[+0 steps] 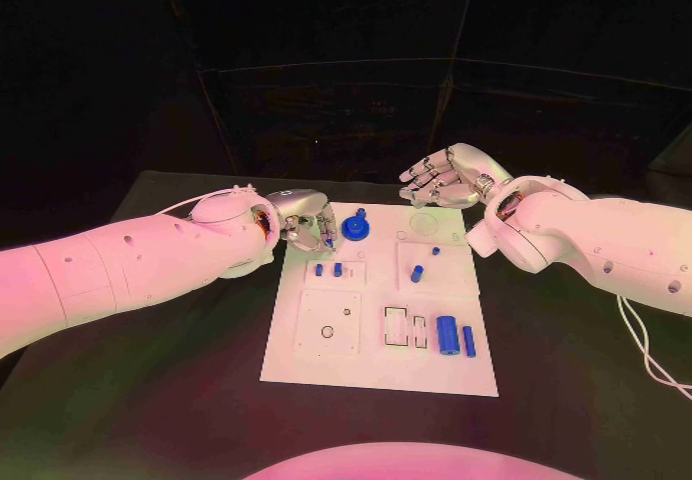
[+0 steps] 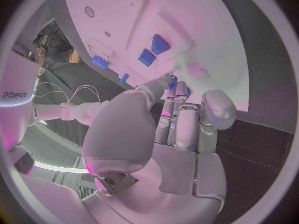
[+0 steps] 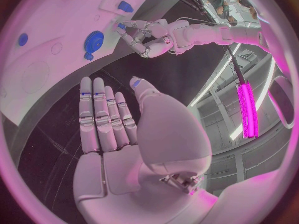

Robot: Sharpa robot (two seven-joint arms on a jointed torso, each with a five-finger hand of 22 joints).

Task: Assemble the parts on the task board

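Left hand point(image 1: 303, 222), fingers curled near the blue gear point(image 1: 358, 233), grasp uncertain; right hand point(image 1: 450, 175) released, upper centre. Approach gear slowly, squarely.

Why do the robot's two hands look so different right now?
The left hand hangs over the task board, beside the round blue part; the right hand is lifted beyond the board's far edge. The left hand's fingers curl down toward the parts; the right hand's fingers lie flat and apart, holding nothing. Both are silver hands on white arms.
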